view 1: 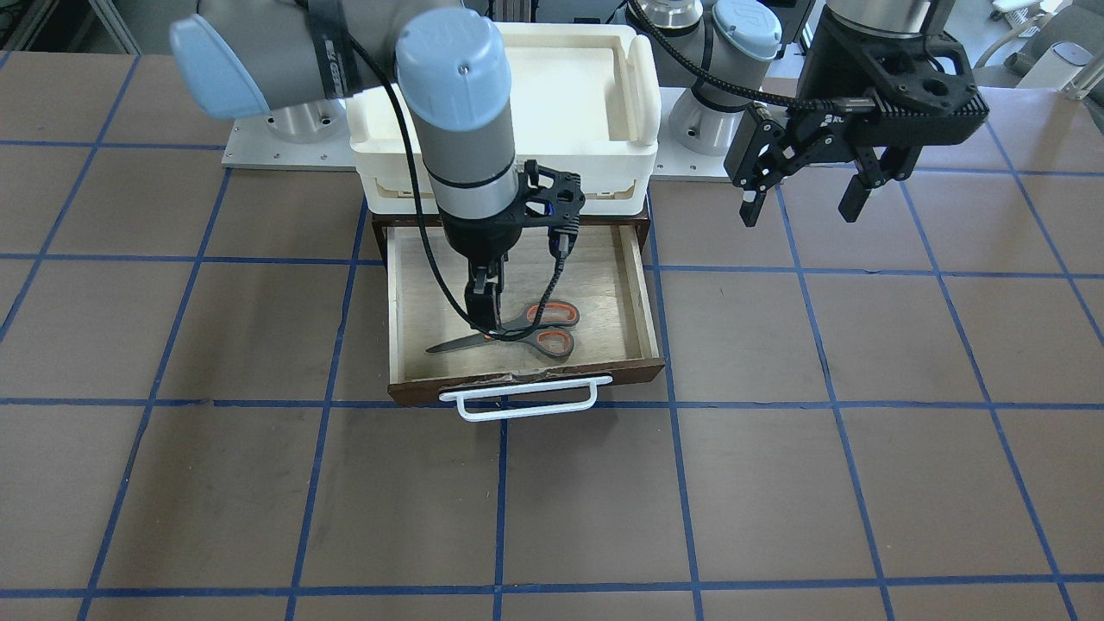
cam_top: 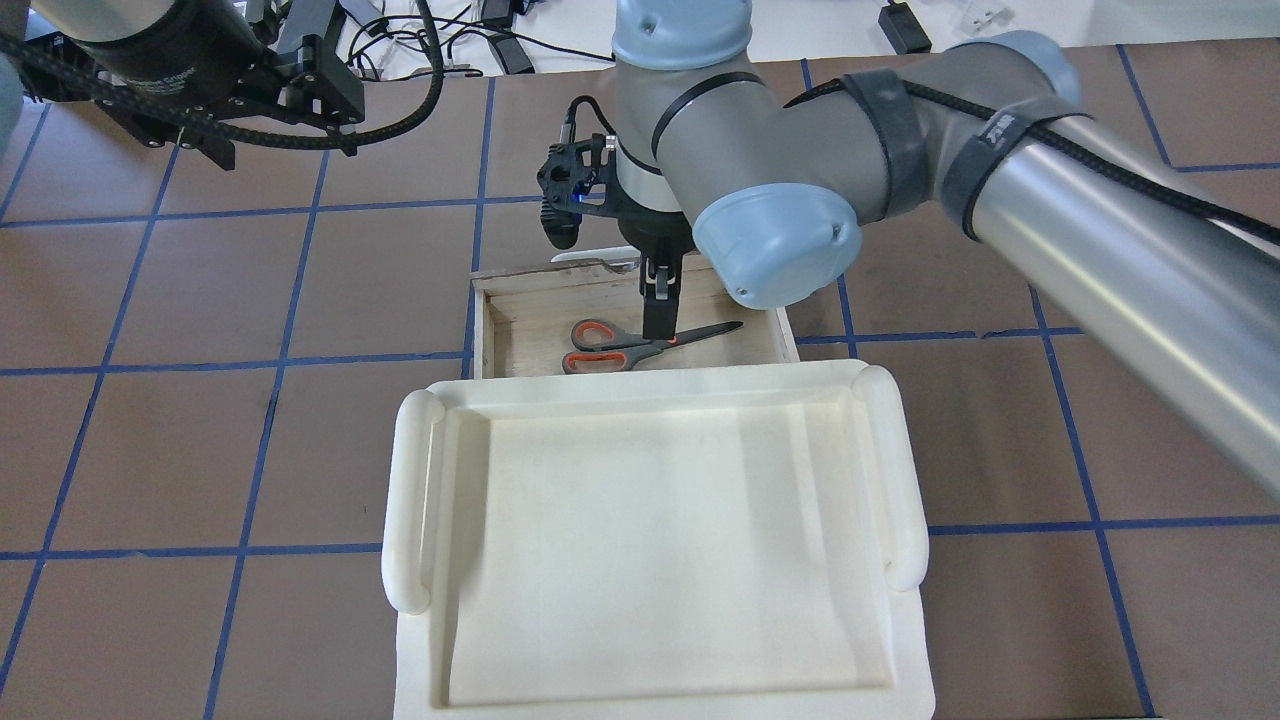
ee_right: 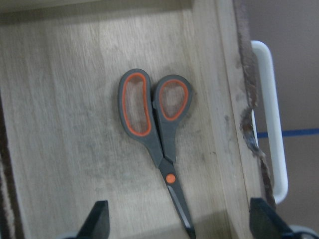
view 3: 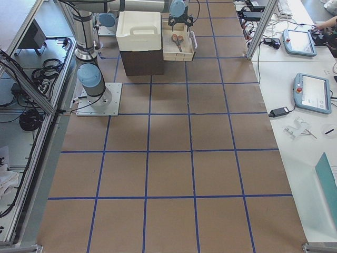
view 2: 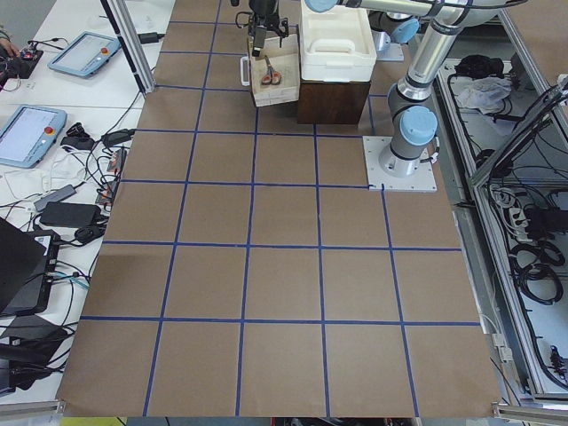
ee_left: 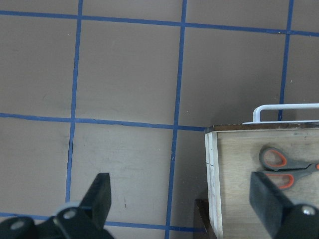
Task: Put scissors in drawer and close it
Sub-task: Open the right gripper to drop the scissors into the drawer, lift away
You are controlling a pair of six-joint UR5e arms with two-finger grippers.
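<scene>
Scissors (ee_right: 158, 149): flat on the floor of the drawer (view 1: 642, 297), lengthwise just inside its front wall; I judge placing done.
Right gripper (view 1: 484, 312): well above the drawer, over the scissors, jaws spread wide, gripping nothing.
Left gripper (view 1: 802, 210): wide apart, empty, over bare table well aside; parked, I judge, to leave room.
Exit: straight up; the walls are already below me and the white foam tray (cam_top: 410, 480) sits above the drawer's rear.
Bar handle (view 1: 526, 401): juts forward, open table before it for a push.

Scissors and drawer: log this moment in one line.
scissors: flat in drawer | drawer: open | right tool: open, over scissors | left tool: open, beside drawer
</scene>
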